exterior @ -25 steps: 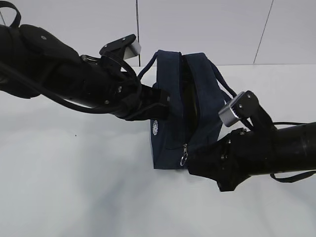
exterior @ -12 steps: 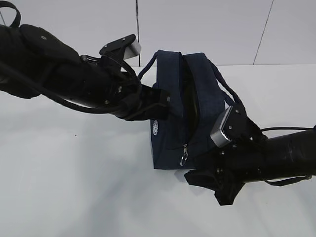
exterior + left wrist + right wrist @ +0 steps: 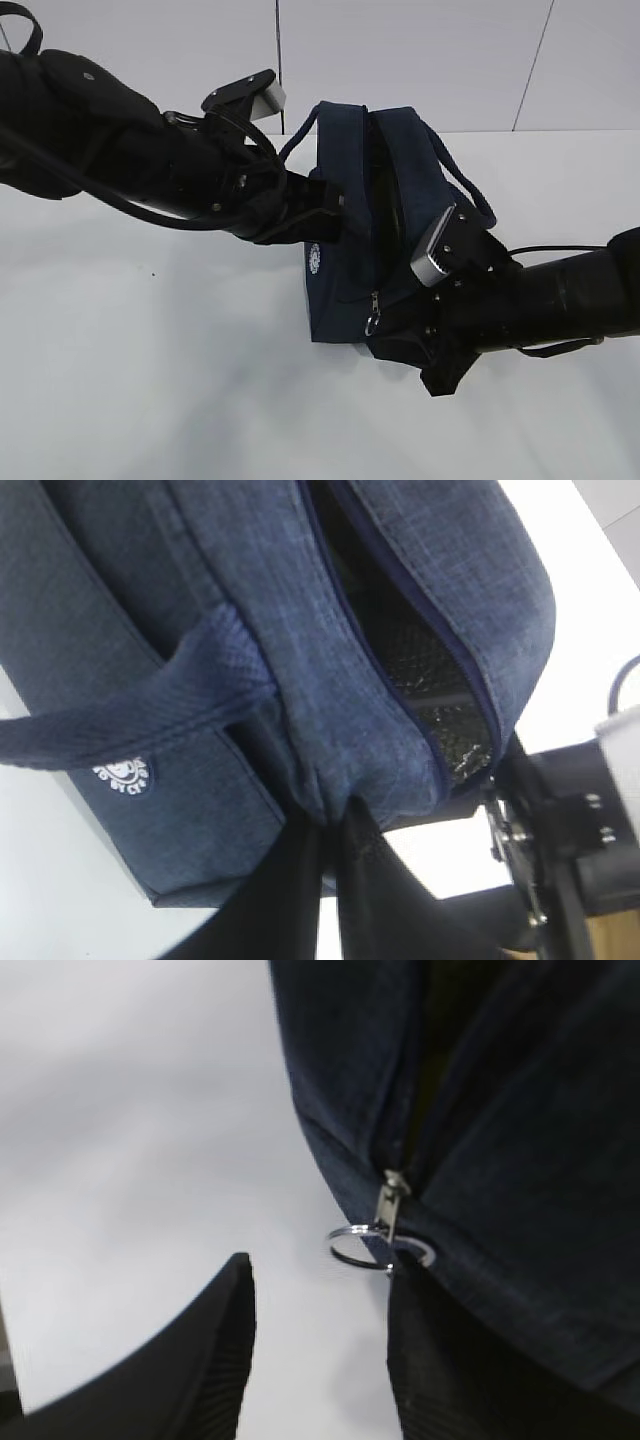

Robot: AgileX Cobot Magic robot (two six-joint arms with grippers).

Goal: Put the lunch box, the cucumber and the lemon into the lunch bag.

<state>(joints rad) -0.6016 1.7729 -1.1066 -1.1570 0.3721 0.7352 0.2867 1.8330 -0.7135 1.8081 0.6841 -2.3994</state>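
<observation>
1. White tabletop (image 3: 150,400) carries the lunch bag (image 3: 345,290), which stands near the middle with its top zipper parted.
2. Right gripper (image 3: 320,1350) sits at the bag's near end, jaws apart, the metal ring pull (image 3: 375,1247) just above the gap, not gripped.
3. Left gripper (image 3: 325,880) has its jaws pinched shut on a fold of the bag's fabric by the white logo (image 3: 125,776).
4. Silvery lining (image 3: 440,720) shows inside the opening; I cannot tell what lies inside.
</observation>
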